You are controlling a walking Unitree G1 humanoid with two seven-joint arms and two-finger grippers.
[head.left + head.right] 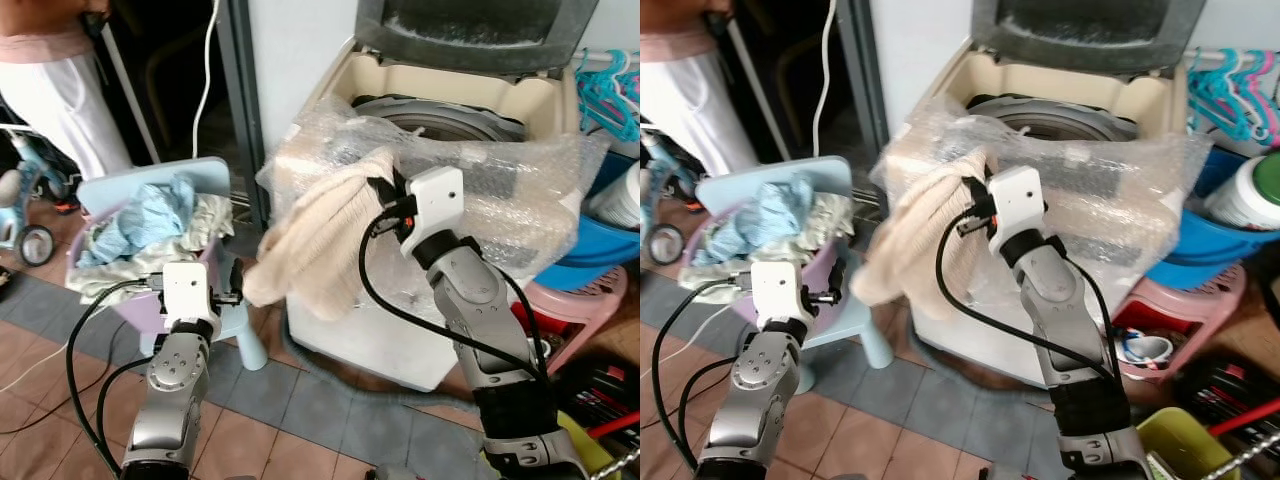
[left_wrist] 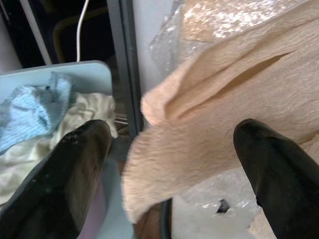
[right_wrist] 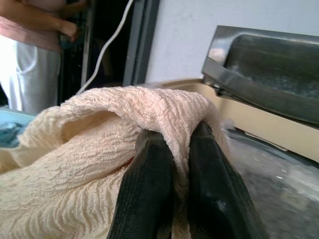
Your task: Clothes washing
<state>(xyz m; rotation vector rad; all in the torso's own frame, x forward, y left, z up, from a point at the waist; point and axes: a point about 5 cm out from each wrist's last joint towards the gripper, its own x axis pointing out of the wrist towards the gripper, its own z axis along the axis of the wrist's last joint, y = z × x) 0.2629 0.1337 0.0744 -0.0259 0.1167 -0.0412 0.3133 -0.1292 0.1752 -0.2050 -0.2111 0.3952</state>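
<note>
The left pincer (image 1: 237,296) is held released just beside the hanging end of the cream ribbed cloth (image 1: 310,245). The cloth is grasped by the right pincer (image 3: 172,164), in front of the beige top-loading washing machine (image 1: 460,120). A lilac basket (image 1: 135,305) of clothes stands left of the machine.

The washer (image 1: 470,120) stands open, its lid (image 1: 470,30) raised at the back, so the drum mouth is free from above. Bubble wrap (image 1: 520,200) drapes its front rim. The cream cloth (image 1: 320,240) hangs between the washer front and the basket (image 1: 215,255). A basin (image 1: 590,250) crowds the right side.
</note>
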